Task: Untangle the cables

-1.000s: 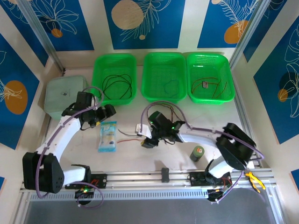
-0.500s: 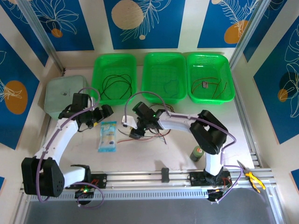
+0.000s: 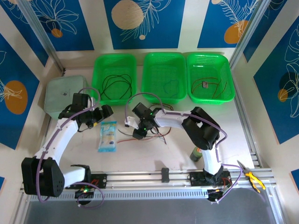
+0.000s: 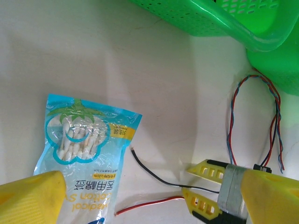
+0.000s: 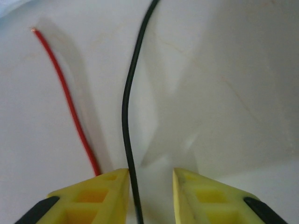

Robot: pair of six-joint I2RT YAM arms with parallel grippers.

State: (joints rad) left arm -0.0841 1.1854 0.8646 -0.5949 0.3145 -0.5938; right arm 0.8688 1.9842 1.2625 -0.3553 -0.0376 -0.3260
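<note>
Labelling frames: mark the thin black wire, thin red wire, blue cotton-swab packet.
thin black wire (image 5: 124, 107): right wrist view, middle.
thin red wire (image 5: 64, 95): right wrist view, middle.
blue cotton-swab packet (image 4: 88, 158): left wrist view, printed front.

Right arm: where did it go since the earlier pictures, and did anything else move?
The right arm swung left across the table, elbow folding in, and set its right pincer astride the black wire; the jaws stand apart, not gripping yet. The left arm shifted slightly at first, its left pincer staying wide open. The swab packet and green baskets stayed put.
</note>
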